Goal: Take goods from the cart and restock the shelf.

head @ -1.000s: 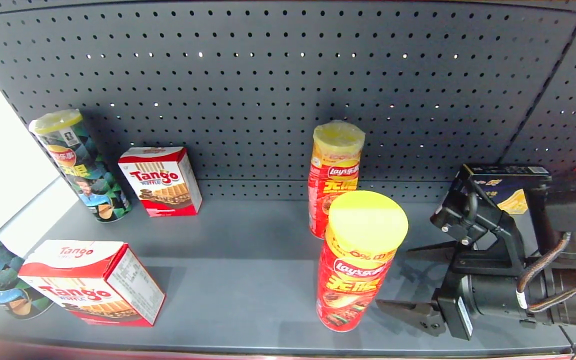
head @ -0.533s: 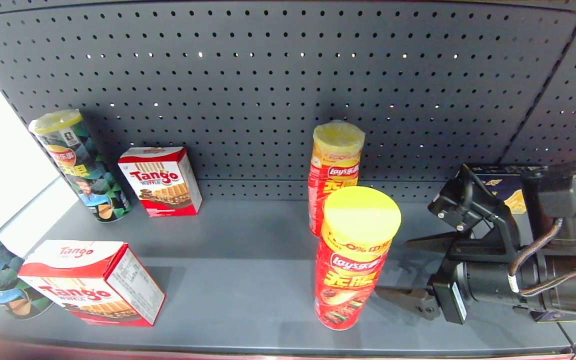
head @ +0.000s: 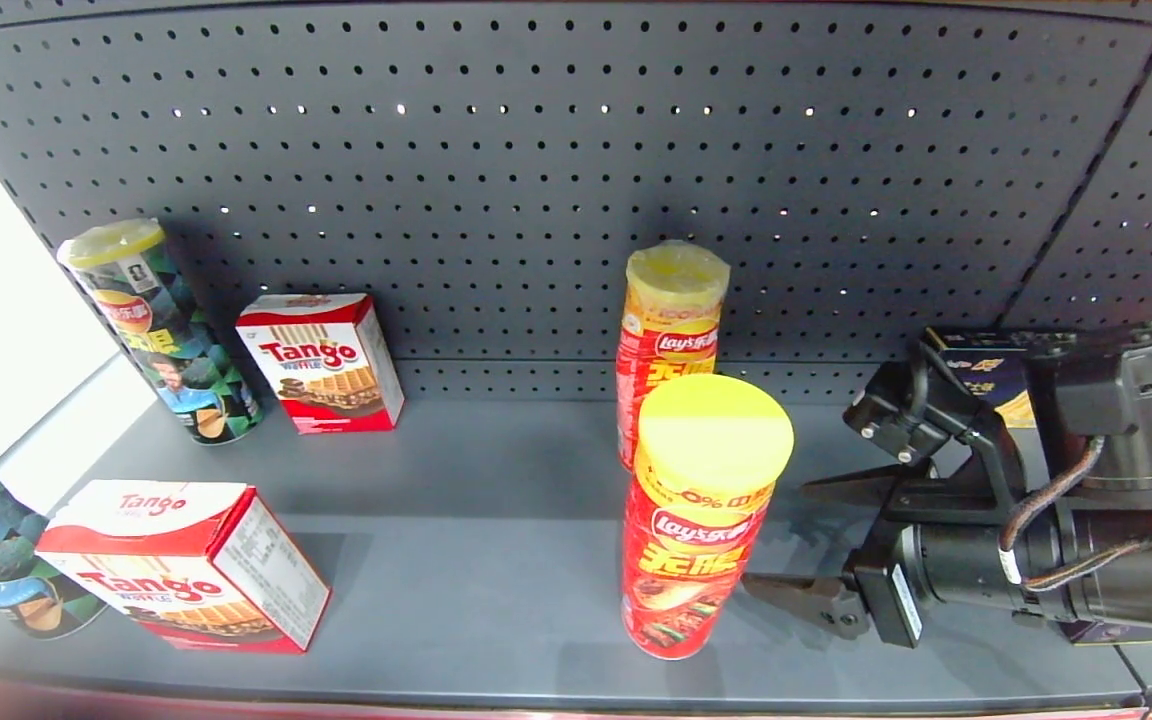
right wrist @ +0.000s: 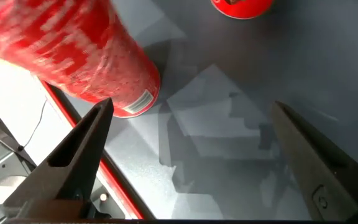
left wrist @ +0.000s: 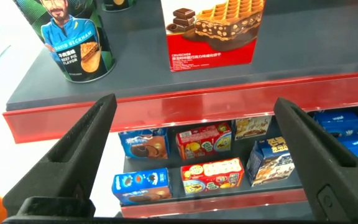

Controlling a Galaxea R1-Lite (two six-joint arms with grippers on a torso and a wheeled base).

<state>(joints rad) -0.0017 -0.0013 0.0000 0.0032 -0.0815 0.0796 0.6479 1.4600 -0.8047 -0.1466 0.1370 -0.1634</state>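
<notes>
The red chip can stands upright on the shelf near its front edge, yellow lid on, and everything else is placed from it. A second red can stands just behind it, and a wafer box lies well off to its left. The right claw lies just to the can's right, spread wide and holding nothing. Its nearer finger is close to the can's foot, and I cannot tell if it touches. From the right wrist the can sits outside the spread claw, not between the fingers. The left claw is spread and empty too, facing the shelf's red front lip; how it lies from the can cannot be told. The can is probably a light cardboard tube (stiff lengthwise, but easy to dent). It looks glossy enough to slip, and tall and narrow enough to topple at a nudge, with fragile chips inside. The best hold looks to be across the middle of the body, well under the soft lid, with a modest squeeze.
</notes>
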